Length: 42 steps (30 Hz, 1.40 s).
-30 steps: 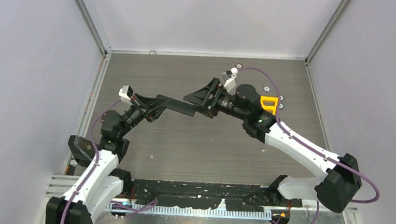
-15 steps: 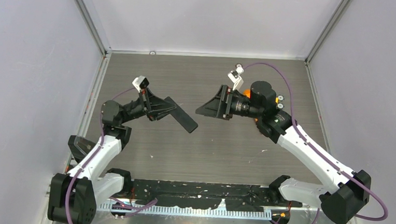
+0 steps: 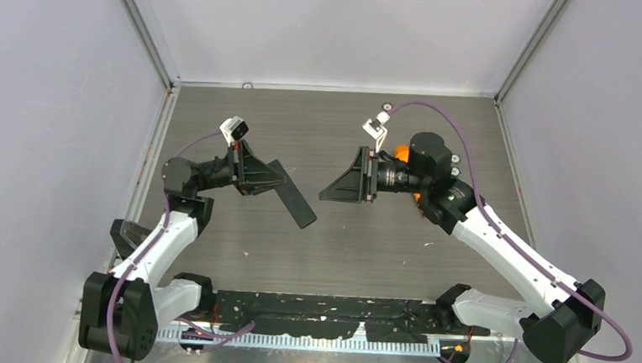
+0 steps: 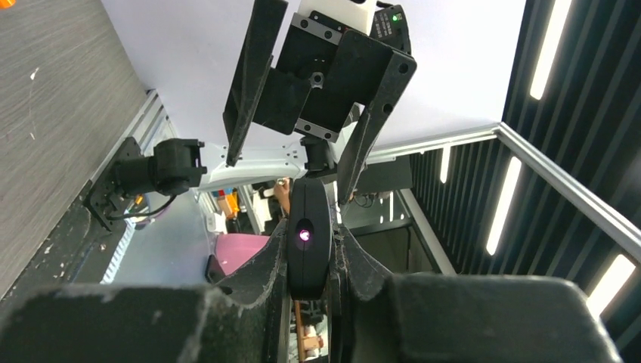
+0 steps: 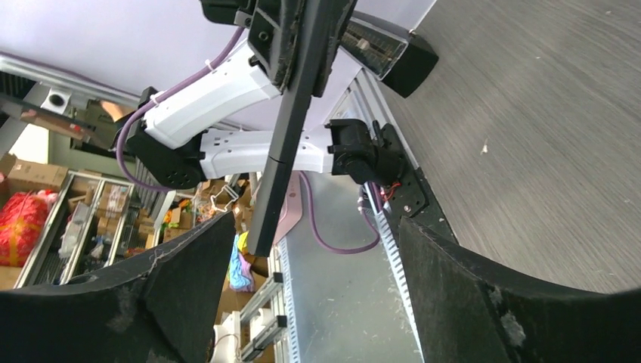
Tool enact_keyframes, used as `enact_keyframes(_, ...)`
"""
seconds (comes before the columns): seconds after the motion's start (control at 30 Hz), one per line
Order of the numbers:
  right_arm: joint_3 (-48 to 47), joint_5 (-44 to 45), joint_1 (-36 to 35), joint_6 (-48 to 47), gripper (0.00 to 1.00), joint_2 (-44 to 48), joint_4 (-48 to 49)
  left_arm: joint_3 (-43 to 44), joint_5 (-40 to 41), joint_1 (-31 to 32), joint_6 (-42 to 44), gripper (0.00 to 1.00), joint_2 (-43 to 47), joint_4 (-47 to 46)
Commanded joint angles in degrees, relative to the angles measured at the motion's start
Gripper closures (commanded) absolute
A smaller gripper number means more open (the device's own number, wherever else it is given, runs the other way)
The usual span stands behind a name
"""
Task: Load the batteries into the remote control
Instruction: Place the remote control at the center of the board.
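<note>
The remote control (image 3: 293, 201) is a slim black bar held in the air over the middle of the table. My left gripper (image 3: 271, 178) is shut on one end of it. In the left wrist view the remote's end (image 4: 308, 242) sits pinched between my fingers, with a small lit dot on it. My right gripper (image 3: 327, 190) is open and empty, facing the remote with a gap between them. The right wrist view shows the remote (image 5: 283, 151) edge-on beyond my spread fingers (image 5: 189, 280). I cannot make out the batteries.
An orange object (image 3: 401, 150) shows partly behind the right wrist at the back right, and small pale parts (image 3: 455, 160) lie next to it. Grey walls enclose the wooden table (image 3: 356, 243). A black taped strip (image 3: 327, 308) runs along the near edge.
Both grippers were together at the remote a second ago. My left gripper has tilted it. My right gripper has drawn away from it.
</note>
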State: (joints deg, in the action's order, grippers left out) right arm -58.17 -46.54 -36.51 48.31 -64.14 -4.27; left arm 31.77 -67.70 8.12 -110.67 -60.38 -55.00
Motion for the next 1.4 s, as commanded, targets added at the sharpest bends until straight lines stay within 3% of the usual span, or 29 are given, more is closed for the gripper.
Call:
enact_keyframes(0.0, -2.3, -3.2, -3.0, -1.8, 0.16, -1.3, 5.9, 4.1, -3.3, 0.2, 3.4, 1.0, 1.3, -2.9)
enact_keyframes(0.23, -9.7, 1.5, -8.3, -7.1, 0.26, -7.7, 2.3, 7.5, -8.1, 0.8, 15.1, 1.0, 4.6, 6.0)
enact_keyframes(0.37, -12.5, 2.3, -8.7, -8.2, 0.42, -9.8, 1.0, 8.1, -9.1, 1.3, 21.0, 1.0, 5.9, 10.5)
enact_keyframes(0.43, -13.7, 1.8, -9.2, -9.0, 0.45, -10.5, 0.2, 8.7, -9.1, 1.5, 22.5, 1.0, 5.6, 11.8)
enact_keyframes(0.77, -15.6, -2.0, -12.6, -15.1, 0.4, -13.2, -5.4, 10.2, -7.9, 2.0, 24.0, 1.0, 4.8, 12.0)
enact_keyframes(1.1, -15.9, -2.0, -12.9, -15.3, 0.69, -14.3, -5.7, 10.1, -6.9, 2.1, 25.5, 0.99, 4.3, 14.7)
enact_keyframes(1.17, -15.7, -2.1, -12.9, -14.7, 0.78, -14.4, -4.9, 10.0, -6.5, 2.1, 25.6, 0.85, 4.2, 14.9)
enact_keyframes(1.27, -15.7, -0.2, -12.9, -14.4, 0.87, -14.1, -5.1, 9.9, -5.4, 2.1, 26.8, 0.45, 4.8, 16.8)
enact_keyframes(1.37, -15.6, 3.2, -12.4, -14.1, 0.92, -14.1, -6.4, 12.2, -3.0, 1.4, 36.2, 0.14, 6.1, 32.2)
